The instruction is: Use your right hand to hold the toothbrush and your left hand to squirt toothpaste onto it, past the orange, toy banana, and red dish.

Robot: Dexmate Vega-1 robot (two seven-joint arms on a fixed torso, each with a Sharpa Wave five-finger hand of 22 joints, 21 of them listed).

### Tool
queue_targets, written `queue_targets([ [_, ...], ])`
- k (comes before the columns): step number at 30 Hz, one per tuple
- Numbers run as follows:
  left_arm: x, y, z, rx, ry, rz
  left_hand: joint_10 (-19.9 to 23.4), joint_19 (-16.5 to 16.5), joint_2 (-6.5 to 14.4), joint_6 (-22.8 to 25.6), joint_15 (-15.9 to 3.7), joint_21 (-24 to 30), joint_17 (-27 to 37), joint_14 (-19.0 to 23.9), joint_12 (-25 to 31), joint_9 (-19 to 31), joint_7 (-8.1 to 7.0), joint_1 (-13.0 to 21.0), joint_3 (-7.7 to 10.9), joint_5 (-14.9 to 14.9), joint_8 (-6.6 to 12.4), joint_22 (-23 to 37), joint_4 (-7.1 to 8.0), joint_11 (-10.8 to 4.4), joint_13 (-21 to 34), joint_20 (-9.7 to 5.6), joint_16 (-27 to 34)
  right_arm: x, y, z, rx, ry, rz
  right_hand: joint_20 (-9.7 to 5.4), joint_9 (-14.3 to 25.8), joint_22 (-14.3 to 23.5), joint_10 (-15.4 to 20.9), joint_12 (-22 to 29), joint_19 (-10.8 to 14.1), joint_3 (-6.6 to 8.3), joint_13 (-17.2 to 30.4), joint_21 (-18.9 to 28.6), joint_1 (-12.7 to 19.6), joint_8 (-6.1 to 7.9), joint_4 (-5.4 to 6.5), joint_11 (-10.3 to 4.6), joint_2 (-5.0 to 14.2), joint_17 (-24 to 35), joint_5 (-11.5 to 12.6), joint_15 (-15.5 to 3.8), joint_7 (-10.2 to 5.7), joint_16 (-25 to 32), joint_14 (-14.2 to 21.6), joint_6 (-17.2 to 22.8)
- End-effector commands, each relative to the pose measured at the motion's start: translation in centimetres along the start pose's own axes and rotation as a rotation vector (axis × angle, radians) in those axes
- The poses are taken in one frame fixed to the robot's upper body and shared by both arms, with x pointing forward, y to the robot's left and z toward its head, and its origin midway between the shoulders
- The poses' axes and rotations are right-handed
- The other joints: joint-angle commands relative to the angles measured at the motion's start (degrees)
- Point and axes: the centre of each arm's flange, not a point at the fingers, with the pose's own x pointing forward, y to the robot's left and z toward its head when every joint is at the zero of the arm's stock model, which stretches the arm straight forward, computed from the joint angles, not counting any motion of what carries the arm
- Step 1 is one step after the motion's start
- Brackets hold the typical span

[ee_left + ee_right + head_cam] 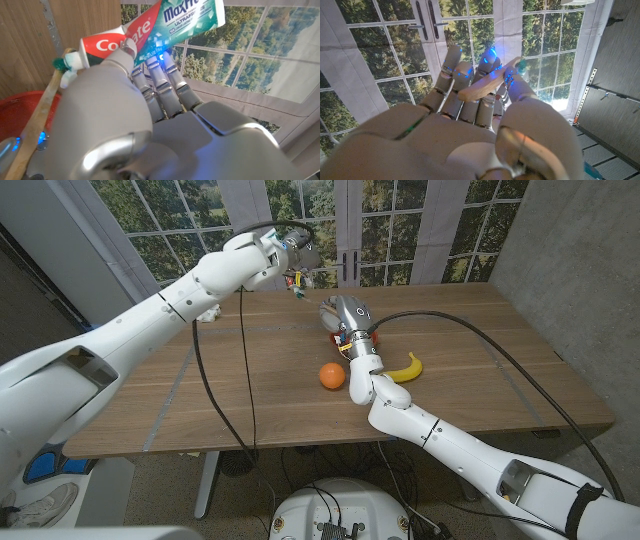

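Left hand (125, 125): raised over the table's far side, clasped round the toothpaste (150, 30) (cap end beside the bristles).
Right hand (475, 125): the toothbrush (490, 82) is pinched, wooden handle across the fingers.
Orange (332, 376): set near the right forearm.
Banana (405, 369): laid beside it.
Dish (20, 117): red, seen under the brush.

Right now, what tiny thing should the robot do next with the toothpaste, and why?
Probably squeeze gently. In the left wrist view, the left hand holds the Colgate toothpaste tube with its nozzle right at the green bristles of the wooden toothbrush. The right hand grips that toothbrush, so both look lined up above the red dish.
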Motion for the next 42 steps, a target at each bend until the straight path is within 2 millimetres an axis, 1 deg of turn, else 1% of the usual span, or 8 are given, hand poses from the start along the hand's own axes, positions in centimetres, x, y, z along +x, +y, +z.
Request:
queue_targets([
  [1,0.3,0.3,-0.3,-0.046,-0.013,0.096,2.4,-0.5,0.7,-0.2,-6.96,0.7,1.3,0.4,0.3,0.0,-0.29,1.1,-0.18,0.4,0.36,0.3,0.14,-2.18,3.9,-5.41,0.1,0.2,0.6,-0.3,0.002,-0.031,0.040,-6.37,0.2,0.1,2.8,0.2,-0.1,5.33,0.0,0.2,-0.2,0.39,5.31,-4.29,0.05,0.0,0.4,-6.81,-1.29,0.2,-0.3,1.0],
  [5,0.7,0.2,-0.3,-0.040,-0.013,0.074,2.3,-0.6,0.7,-0.2,-6.96,1.0,1.5,0.4,0.2,0.0,-0.43,1.0,-0.21,0.5,0.42,0.2,0.16,-2.18,4.2,-5.41,0.0,0.2,0.4,-0.4,0.010,-0.040,0.023,-6.40,0.2,0.1,2.8,0.2,-0.1,5.32,0.0,0.2,-0.3,0.38,5.32,-4.34,0.05,0.0,0.5,-6.81,-1.18,0.2,-0.3,1.0],
  [9,1.0,0.1,-0.3,-0.046,-0.026,0.046,2.3,-0.6,0.7,0.2,-6.97,1.2,1.7,0.4,0.2,-0.1,-0.13,1.0,-0.22,0.6,0.55,0.2,0.16,-2.20,4.3,-5.48,-0.1,0.3,0.1,-0.7,0.014,-0.032,0.001,-6.39,0.1,0.1,2.8,0.2,-0.1,5.32,0.0,0.2,-0.3,0.36,5.33,-4.25,0.05,0.0,0.5,-6.81,-1.23,0.2,-0.3,1.0],
  [18,0.9,0.4,-0.9,-0.103,-0.036,0.021,2.9,-0.7,0.4,0.9,-6.97,2.2,2.3,0.8,0.3,-0.3,-0.24,1.0,-0.34,0.9,0.88,0.0,0.09,-2.18,5.0,-5.60,-0.2,1.0,-0.1,-2.1,0.012,0.014,-0.012,-6.37,0.1,0.1,2.9,0.3,-0.2,5.33,0.1,0.2,-0.4,0.34,5.31,-4.30,0.04,0.0,0.5,-6.81,-1.22,0.1,-0.4,1.1],
  [26,0.7,0.5,-0.6,-0.014,0.001,0.056,3.1,-0.8,0.2,1.1,-6.97,2.8,2.7,1.0,0.3,-0.5,-0.15,1.0,-0.37,1.1,0.97,-0.1,0.06,-2.14,5.4,-5.61,-0.3,1.2,-0.5,-2.9,0.027,0.030,-0.022,-6.23,0.0,0.1,3.0,0.2,-0.1,5.36,-0.1,0.2,-0.4,0.29,5.32,-4.35,0.12,0.0,0.5,-6.82,-1.14,0.1,-0.5,1.1],
  [31,0.9,0.1,-0.4,0.019,0.066,0.084,3.2,-1.1,0.1,1.0,-6.96,3.1,2.9,1.1,0.2,-0.6,-0.09,1.1,-0.32,1.2,0.94,-0.2,0.08,-2.13,5.6,-5.56,-0.5,1.0,-0.8,-2.9,0.029,0.008,-0.029,-6.12,-0.1,0.1,3.2,0.0,0.0,5.42,-0.6,0.2,-0.4,0.26,5.26,-4.34,0.17,0.0,0.5,-6.82,-1.02,0.1,-0.4,1.1],
  [36,0.9,-0.1,-0.6,0.001,0.115,0.125,3.1,-1.3,0.1,0.8,-6.96,3.5,3.1,1.0,0.1,-0.8,0.18,1.1,-0.28,1.4,0.83,-0.3,0.09,-2.12,5.8,-5.53,-0.7,1.1,-0.8,-2.9,0.041,-0.005,-0.020,-6.12,-0.2,0.1,3.1,-0.1,0.0,5.44,-0.6,0.2,-0.4,0.20,5.22,-4.34,0.18,0.0,0.4,-6.82,-0.97,0.1,-0.4,1.1],
  [42,0.8,-0.2,-0.7,-0.025,0.119,0.129,3.1,-1.4,0.1,0.8,-6.97,3.9,3.2,1.0,-0.1,-0.9,0.21,1.1,-0.26,1.6,0.81,-0.4,0.11,-2.10,6.0,-5.47,-0.8,1.2,-0.9,-2.8,0.050,-0.003,-0.030,-6.11,-0.3,0.1,3.1,-0.1,0.0,5.47,-0.8,0.2,-0.3,0.14,5.19,-4.30,0.20,0.0,0.4,-6.83,-0.98,0.1,-0.3,1.0],
])
